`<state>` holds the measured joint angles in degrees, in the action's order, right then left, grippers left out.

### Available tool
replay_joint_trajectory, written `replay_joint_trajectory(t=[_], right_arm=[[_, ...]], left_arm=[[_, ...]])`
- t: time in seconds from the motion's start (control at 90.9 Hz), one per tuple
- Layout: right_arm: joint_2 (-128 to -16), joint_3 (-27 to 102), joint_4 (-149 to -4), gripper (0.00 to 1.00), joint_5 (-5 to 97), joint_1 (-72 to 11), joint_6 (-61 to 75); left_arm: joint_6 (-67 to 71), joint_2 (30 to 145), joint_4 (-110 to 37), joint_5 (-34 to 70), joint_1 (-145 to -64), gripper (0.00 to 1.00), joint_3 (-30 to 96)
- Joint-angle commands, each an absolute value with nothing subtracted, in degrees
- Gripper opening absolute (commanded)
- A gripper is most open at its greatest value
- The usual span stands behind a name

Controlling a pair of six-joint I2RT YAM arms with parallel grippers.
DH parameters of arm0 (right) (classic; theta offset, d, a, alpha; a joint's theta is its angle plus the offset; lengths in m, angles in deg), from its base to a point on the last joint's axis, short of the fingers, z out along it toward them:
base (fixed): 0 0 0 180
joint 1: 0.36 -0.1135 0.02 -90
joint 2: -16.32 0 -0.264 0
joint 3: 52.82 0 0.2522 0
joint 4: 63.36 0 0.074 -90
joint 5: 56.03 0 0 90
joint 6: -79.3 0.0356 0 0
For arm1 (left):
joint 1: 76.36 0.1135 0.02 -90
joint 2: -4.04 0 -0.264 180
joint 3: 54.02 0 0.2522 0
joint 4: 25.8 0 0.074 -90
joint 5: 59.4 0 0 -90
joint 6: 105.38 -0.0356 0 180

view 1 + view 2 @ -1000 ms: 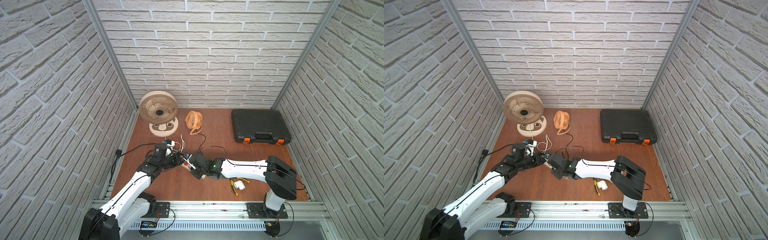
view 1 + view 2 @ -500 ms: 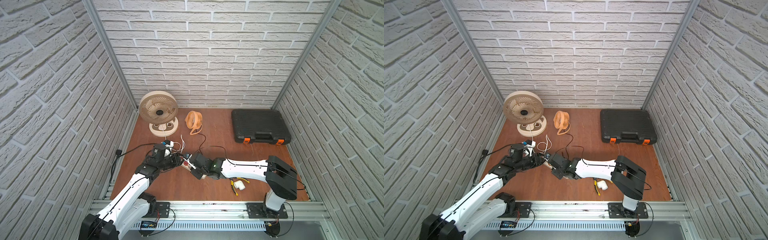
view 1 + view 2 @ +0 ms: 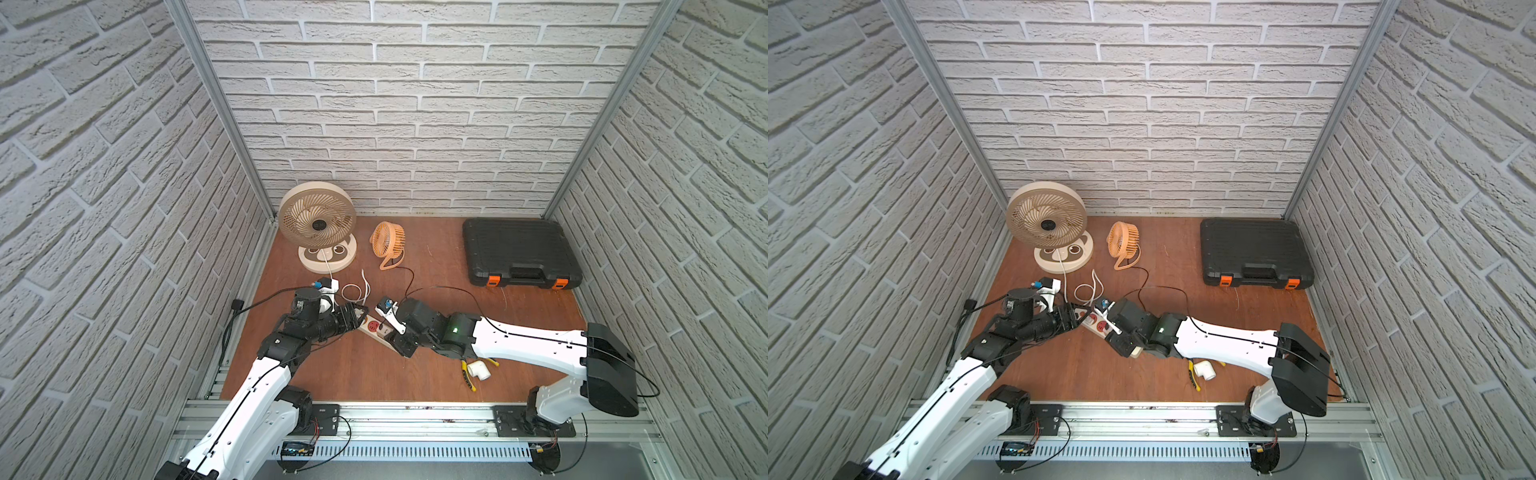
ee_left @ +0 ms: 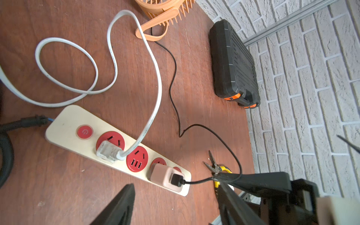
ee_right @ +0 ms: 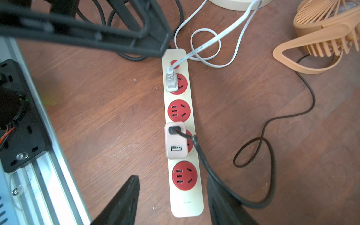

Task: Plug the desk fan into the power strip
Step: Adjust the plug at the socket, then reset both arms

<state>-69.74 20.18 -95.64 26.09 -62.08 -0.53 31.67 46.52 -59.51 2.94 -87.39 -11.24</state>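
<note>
The cream power strip (image 5: 187, 206) with red sockets (image 3: 371, 327) lies on the wooden floor between both arms (image 3: 1096, 325) (image 4: 64, 124). A small orange desk fan (image 3: 388, 239) (image 3: 1123, 240) stands behind it. Its black cord ends in a pink adapter (image 5: 175, 143) (image 4: 162, 176) seated in the third socket. My left gripper (image 4: 175, 187) (image 3: 360, 313) hovers open by the strip's button end, holding nothing. My right gripper (image 5: 172, 177) (image 3: 390, 338) stands open over the strip's other end, one finger on each side, apart from the adapter.
A larger beige fan (image 3: 318, 222) at the back left has its white cord (image 4: 115, 64) plugged into the first socket. A black tool case (image 3: 519, 253) lies at the back right. Yellow pliers and a white pipe elbow (image 3: 478, 370) lie near my right arm. The strip's black cord (image 3: 266, 297) runs left.
Both grippers have opened wider. The right one has let go around the pink adapter. Both arms have risen a little.
</note>
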Motion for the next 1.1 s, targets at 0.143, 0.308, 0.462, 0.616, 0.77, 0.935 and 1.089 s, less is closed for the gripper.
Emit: replay_joint_trajectory(t=[0.143,0.308,0.462,0.616,0.77,0.935,1.089], right_arm=[[-60.57,15.28,-97.87,0.80,25.38,-62.41,1.32],[-55.70,14.47,-100.09,0.99,24.51,-62.33,-1.16],[-53.67,14.76,-102.27,0.99,25.09,-62.33,-4.84],[-51.39,14.03,-101.92,0.99,19.30,-60.42,-9.01],[-49.20,13.30,-101.18,0.99,16.87,-54.36,-12.24],[-43.11,6.92,-93.42,0.99,15.73,-47.50,-17.69],[-36.95,0.52,-86.77,0.99,16.07,-39.46,-19.24]], left_arm=[[27.54,40.77,-68.56,6.97,-86.75,0.98,-6.76],[25.36,37.70,-74.85,13.74,-86.78,0.98,-3.48],[23.81,35.11,-77.13,20.89,-86.73,0.98,-0.96],[21.13,34.74,-78.48,29.94,-86.73,0.98,0.76],[18.91,38.36,-75.02,33.77,-86.56,0.98,0.19],[15.63,42.62,-68.06,37.93,-86.56,0.98,-2.78],[12.65,45.07,-63.48,43.16,-85.64,0.98,-4.51]])
